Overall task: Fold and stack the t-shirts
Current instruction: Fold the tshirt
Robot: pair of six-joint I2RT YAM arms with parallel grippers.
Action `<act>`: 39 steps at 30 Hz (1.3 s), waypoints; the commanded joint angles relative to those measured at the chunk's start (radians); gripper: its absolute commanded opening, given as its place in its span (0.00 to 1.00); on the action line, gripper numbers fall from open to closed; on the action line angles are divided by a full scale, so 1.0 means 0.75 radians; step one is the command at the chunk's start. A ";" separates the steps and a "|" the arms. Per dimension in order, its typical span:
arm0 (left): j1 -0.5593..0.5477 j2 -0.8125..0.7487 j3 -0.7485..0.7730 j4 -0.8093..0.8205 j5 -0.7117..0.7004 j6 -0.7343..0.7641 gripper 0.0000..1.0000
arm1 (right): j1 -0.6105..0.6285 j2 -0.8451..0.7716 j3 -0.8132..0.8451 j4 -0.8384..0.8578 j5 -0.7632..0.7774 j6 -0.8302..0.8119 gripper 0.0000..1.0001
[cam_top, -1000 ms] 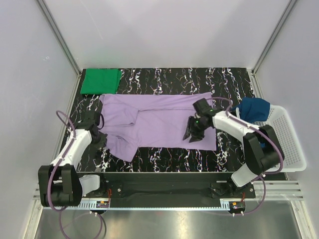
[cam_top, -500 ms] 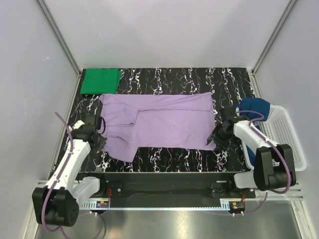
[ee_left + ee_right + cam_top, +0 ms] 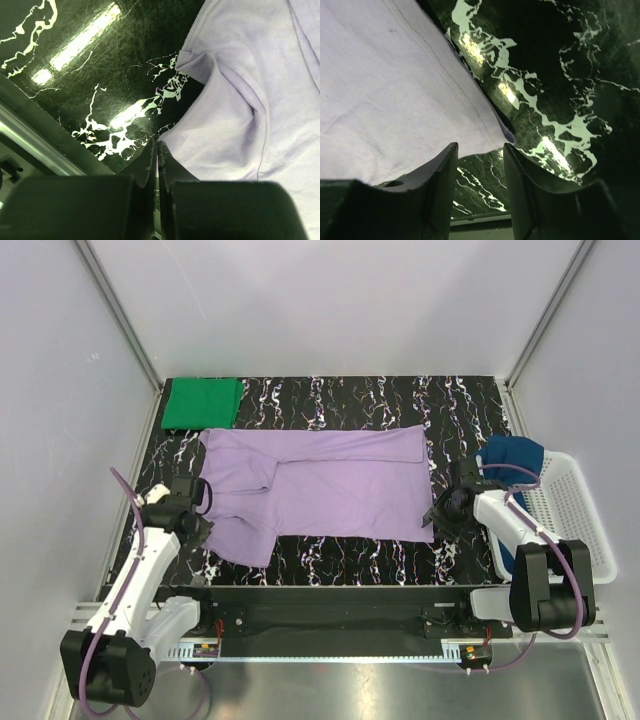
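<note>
The lavender shirt (image 3: 320, 485) is laid flat on the surface (image 3: 350, 400), long axis left-right, sleeves leftward. A folded green shirt (image 3: 203, 403) lies off its far-left corner. A blue shirt (image 3: 510, 455) is heaped in the basket (image 3: 575, 510) to its right. The wrist views show the left tool (image 3: 156, 150) pressed together at its near-left edge and the right tool (image 3: 480, 150) spread at its near-right corner.

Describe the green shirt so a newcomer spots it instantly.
On the black marbled table, go to the far left corner. The green t-shirt lies there, folded into a flat square, beside the spread lavender t-shirt. It is the only folded one; the dark blue t-shirt sits bunched at the white basket.
</note>
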 commanded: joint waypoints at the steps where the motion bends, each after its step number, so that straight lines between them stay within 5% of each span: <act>1: -0.013 -0.033 0.078 -0.026 -0.074 0.026 0.00 | -0.022 0.032 -0.054 0.008 0.061 0.066 0.47; 12: -0.019 -0.084 0.129 -0.073 -0.104 0.042 0.00 | -0.016 0.014 -0.087 -0.021 0.091 0.017 0.40; 23: -0.019 -0.078 0.127 -0.042 -0.102 0.026 0.00 | 0.109 -0.062 0.019 -0.211 0.190 0.113 0.52; 39: -0.021 -0.115 0.164 -0.101 -0.096 0.016 0.00 | 0.111 0.189 0.013 0.002 0.192 0.099 0.45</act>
